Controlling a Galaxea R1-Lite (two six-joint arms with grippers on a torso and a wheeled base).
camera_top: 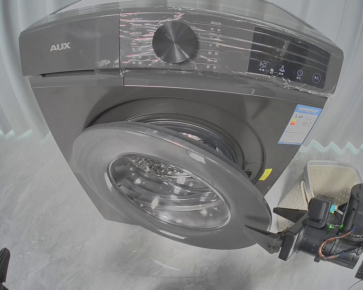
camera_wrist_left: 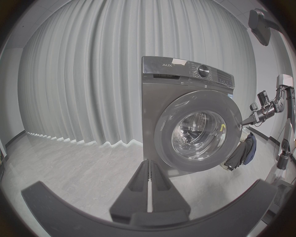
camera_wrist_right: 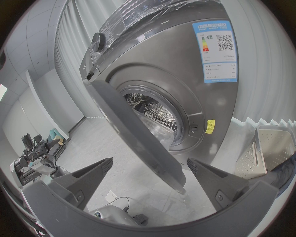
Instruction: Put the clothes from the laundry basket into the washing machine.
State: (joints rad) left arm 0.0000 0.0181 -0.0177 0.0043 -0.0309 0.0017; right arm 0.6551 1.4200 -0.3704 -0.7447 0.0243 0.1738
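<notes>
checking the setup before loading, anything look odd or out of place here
Crinkled plastic film wraps the washer around its dial. Dark clothes hang out of the basket beside the washer. Nothing looks spilled or damaged.

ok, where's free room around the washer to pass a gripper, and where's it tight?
Free: bare floor in front and to the left of the washing machine; the gap between the half-open door and the drum opening. Tight: right side, where the laundry basket stands by the machine and the open right gripper straddles the door's edge.
</notes>
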